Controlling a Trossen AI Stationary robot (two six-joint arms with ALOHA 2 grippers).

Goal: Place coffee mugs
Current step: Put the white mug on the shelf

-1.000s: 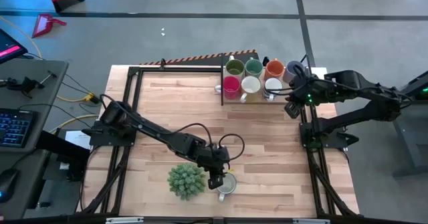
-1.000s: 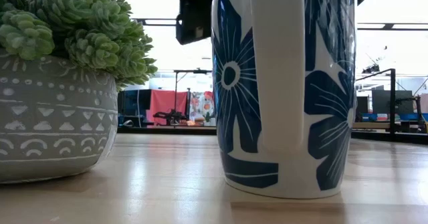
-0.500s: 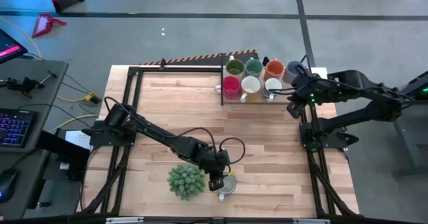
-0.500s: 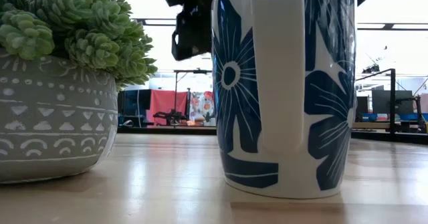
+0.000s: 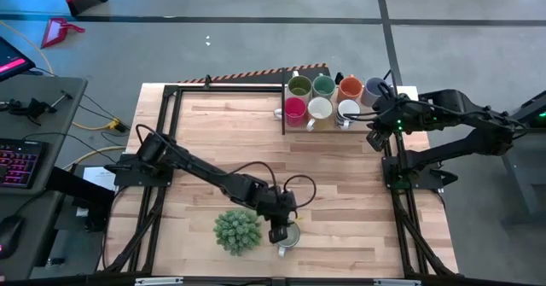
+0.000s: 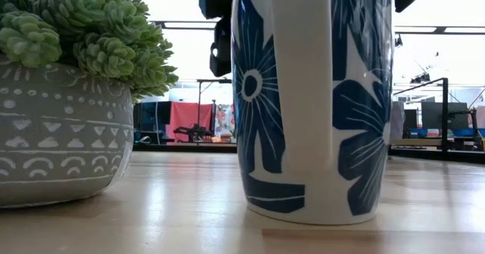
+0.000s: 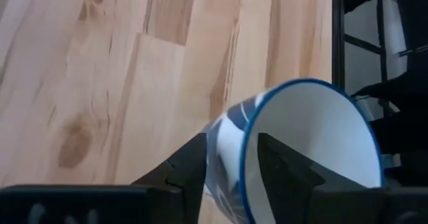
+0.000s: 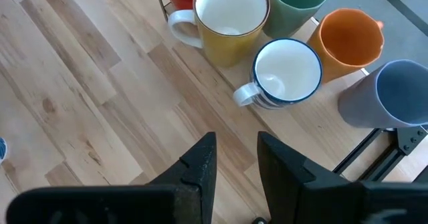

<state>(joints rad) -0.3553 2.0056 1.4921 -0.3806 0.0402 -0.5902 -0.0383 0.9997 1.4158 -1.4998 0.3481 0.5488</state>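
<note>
A white mug with blue flowers (image 5: 291,236) stands near the table's front edge, next to a spiky potted plant (image 5: 237,231). My left gripper (image 7: 231,160) reaches down onto the mug (image 6: 311,102) and is closing on its wall. Several more mugs, olive, teal, orange, blue-grey, red and white, stand on their bases in a dark-framed tray (image 5: 285,115) at the far right. My right gripper (image 8: 237,164) hovers open above the wood beside that tray, with nothing between its fingers. My left gripper has the mug's wall at the rim (image 7: 227,134) between its two fingers, one finger (image 7: 281,167) inside the mug and one (image 7: 190,167) outside. The fingers slant down from above and from the table's left. The mug's base stays on the table, handle toward the near edge.
The plant's grey patterned pot (image 6: 61,133) stands close to the left of the flowered mug. In the tray, a white blue-rimmed mug (image 8: 287,70) and a cream mug (image 8: 231,17) are nearest my right gripper. Bare wood lies between the tray and the plant.
My left gripper has sunk onto the flowered mug, and its outer finger has come in against the wall. The mug has slid a little toward the plant and leans slightly, base still on the table.
</note>
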